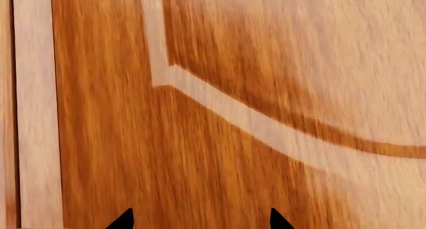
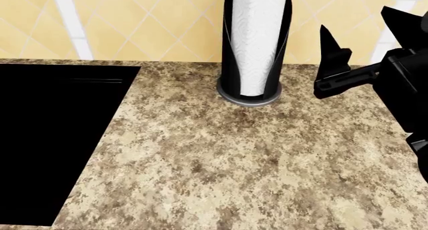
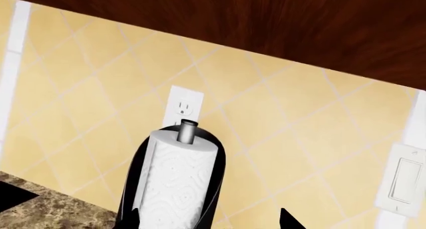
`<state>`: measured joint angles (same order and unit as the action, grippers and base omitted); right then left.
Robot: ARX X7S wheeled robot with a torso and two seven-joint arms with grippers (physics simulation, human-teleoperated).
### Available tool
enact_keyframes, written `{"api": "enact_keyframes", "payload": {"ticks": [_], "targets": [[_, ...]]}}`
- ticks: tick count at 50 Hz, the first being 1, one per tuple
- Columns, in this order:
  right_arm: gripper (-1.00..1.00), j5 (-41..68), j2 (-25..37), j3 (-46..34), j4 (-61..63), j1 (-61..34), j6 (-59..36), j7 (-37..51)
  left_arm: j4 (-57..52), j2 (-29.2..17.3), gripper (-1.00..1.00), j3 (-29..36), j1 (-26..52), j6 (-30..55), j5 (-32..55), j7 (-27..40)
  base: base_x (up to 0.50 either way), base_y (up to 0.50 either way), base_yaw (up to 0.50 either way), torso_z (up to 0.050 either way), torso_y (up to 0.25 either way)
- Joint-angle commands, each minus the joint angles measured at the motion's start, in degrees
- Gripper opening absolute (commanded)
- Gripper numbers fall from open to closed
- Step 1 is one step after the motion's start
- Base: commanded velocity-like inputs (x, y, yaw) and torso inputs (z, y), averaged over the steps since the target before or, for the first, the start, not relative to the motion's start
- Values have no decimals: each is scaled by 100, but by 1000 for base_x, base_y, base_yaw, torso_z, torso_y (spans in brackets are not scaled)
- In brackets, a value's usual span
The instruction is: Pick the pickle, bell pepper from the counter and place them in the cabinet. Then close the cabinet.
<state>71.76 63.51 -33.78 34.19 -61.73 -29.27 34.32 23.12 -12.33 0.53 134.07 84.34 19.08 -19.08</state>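
So, biggest thing first: the tabletop (image 2: pixel 221 160), that speckled granite, fills the head view, and neither the pickle nor the bell pepper shows anywhere on it, or in any view. Where they are, I cannot tell; by the look of things they may already be put away, but that is only a guess. At the head view's left sits the black stove (image 2: pixel 47 140), and behind everything runs the yellow tiled wall (image 2: pixel 154 24).

Over in the left wrist view, a wooden cabinet door (image 1: pixel 220 139) fills the frame, very close, with a pale raised moulding curving across it. No inside of the cabinet is visible, so what it holds cannot be told. The left gripper (image 1: pixel 199 220) shows only two dark fingertips, set apart, nothing between them.

Next down, the paper-towel roll (image 2: pixel 257 44) stands upright in its dark holder at the back of the tabletop. The right gripper (image 2: pixel 348 59) hangs raised just beside it; its fingertips in the wrist view stand apart, nothing pinched. Above the roll in the right wrist view, a wall outlet (image 3: pixel 182 108).

Now the risks, as I judge them: if the door is being pushed, the left fingertips could slip off that smooth face or catch the moulding, leaving it ajar. And the right arm, swung carelessly, could topple the roll.
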Motion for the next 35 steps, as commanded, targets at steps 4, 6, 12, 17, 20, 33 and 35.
{"api": "enact_keyframes", "payload": {"ticks": [4, 6, 12, 17, 20, 33, 35], "targets": [[100, 27, -13, -4, -1, 23, -28, 42, -91, 645, 100, -299, 93, -56, 1009, -1080, 0, 0, 0, 3, 0], [100, 20, -7, 1, 2, 37, -15, 43, -115, 645, 100, -272, 93, -67, 964, -1154, 0, 0, 0, 0, 0], [100, 40, 57, 58, 64, 124, 87, 91, -97, 928, 100, -68, 93, -415, -591, -2867, 0, 0, 0, 0, 0], [100, 37, 130, 92, 136, 204, 160, 111, 305, 1215, 100, -28, 93, -834, -1542, -3797, 0, 0, 0, 2, 0], [100, 2, 152, 103, 128, 268, 221, 96, 550, 1230, 100, 182, 93, -1132, -1619, -3969, 0, 0, 0, 0, 0], [100, -29, 144, 119, 138, 337, 287, 96, 1432, 1232, 100, 758, 93, -1850, -1387, -4281, 0, 0, 0, 0, 0], [100, -21, 138, 122, 144, 325, 280, 98, 1530, 1232, 100, 842, 93, -1908, -1356, -4314, 0, 0, 0, 0, 0]]}}
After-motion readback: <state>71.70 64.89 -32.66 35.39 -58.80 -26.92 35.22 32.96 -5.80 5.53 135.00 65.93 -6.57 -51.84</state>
